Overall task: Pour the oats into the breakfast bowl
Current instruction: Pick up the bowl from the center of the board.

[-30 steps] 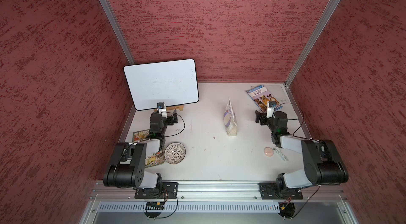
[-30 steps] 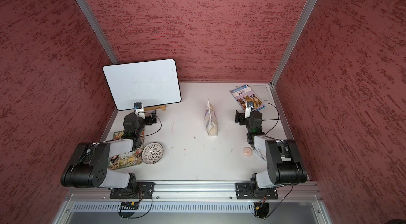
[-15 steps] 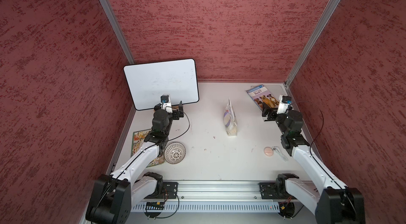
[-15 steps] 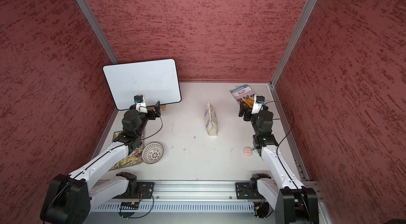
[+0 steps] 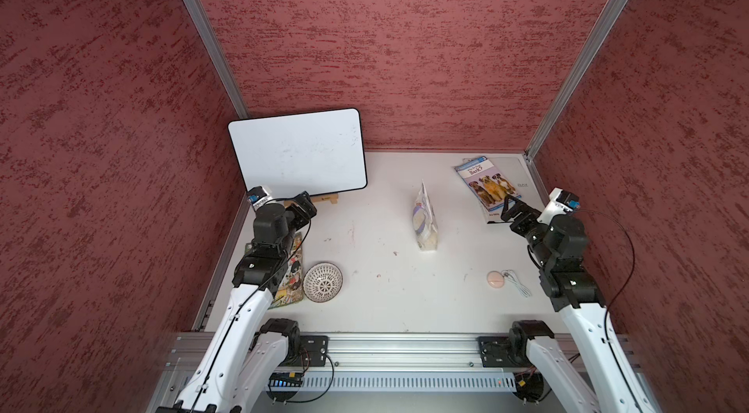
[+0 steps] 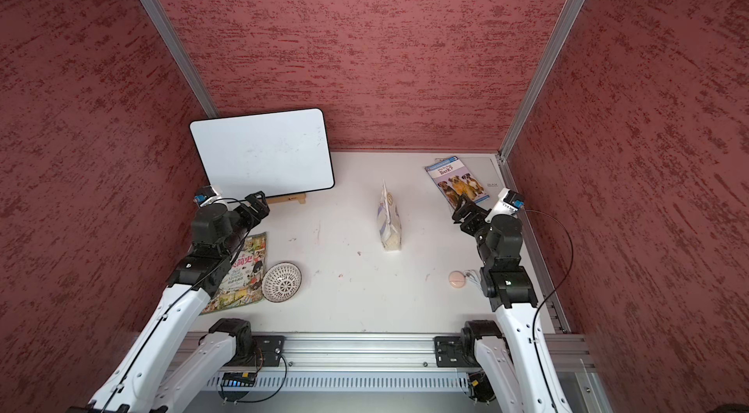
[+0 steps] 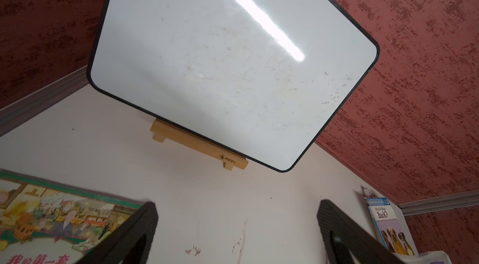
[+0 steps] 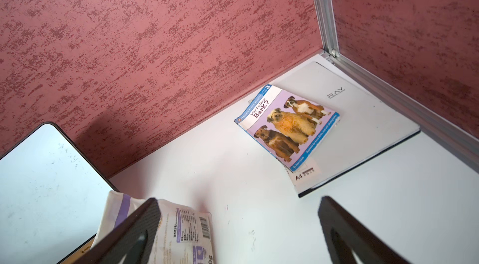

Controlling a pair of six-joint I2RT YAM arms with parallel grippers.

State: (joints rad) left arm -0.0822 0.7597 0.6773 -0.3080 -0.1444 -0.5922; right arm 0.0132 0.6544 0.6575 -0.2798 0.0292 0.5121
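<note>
With the back wall [image 5: 405, 46] as 12 o'clock and the rail [image 5: 405, 350] as 6 in both top views, the pouch [image 5: 424, 220] of oats stands upright on the white counter [image 5: 385, 305]. It is just toward 1 o'clock of the centre, narrow edge toward the rail, and nothing touches it. The bowl [image 5: 323, 282] sits upright at 7 to 8 o'clock with its lattice inside showing. It is just beside a magazine [image 6: 251, 265] that lies flat, partly under the left arm [image 5: 243, 309]. Pouch and bowl are well apart.

The left fingers [image 7: 134, 231] are released, spread wide with only bare counter between them. They hang above the counter at about 10 o'clock, pointed at a whiteboard [image 5: 298, 153] that leans on a wooden stand [image 7: 199, 146] at 11 o'clock.

The right fingers [image 8: 344, 229] are likewise released and grasp nothing. They hover at 2 to 3 o'clock, near the lower edge of a dog book [image 5: 484, 184]. That book lies at 2 o'clock, partly on a white folder [image 8: 368, 120] in the corner. In the right wrist view the pouch shows partly behind one finger.

A pink disc [image 5: 495, 279] lies at 4 o'clock with a white cable [image 5: 516, 285] just beside it, near the right arm [image 5: 583, 322].

Whether the pouch top is cut open I cannot tell.
</note>
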